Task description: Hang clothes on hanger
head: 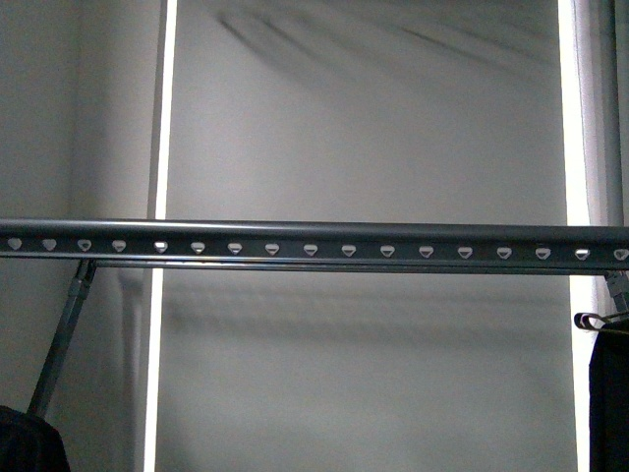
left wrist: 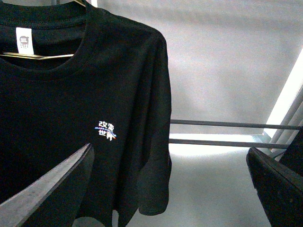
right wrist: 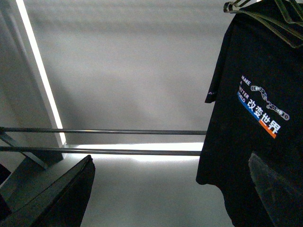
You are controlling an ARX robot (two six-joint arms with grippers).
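Observation:
The clothes (left wrist: 71,118) are a black T-shirt with a round neckline and a small chest print, worn on a thin brass-coloured wire (left wrist: 38,56). They hang upright in the left wrist view; what the hook rests on is out of frame. My left gripper (left wrist: 170,189) is open and empty, one finger (left wrist: 52,194) in front of the shirt's lower part, apart from it. The hanger (head: 314,241) is a grey rail with heart-shaped holes; the stretch in the front view is bare. My right gripper (right wrist: 170,189) is open and empty.
Another black shirt (right wrist: 255,118) with a larger print hangs by my right gripper; the looped end of its brass-coloured wire (head: 588,321) shows at the front view's right edge, below the rail. Dark fabric (head: 25,442) fills the bottom-left corner. Two thin lower bars (right wrist: 118,142) and a slanted strut (head: 61,339) stand before the pale wall.

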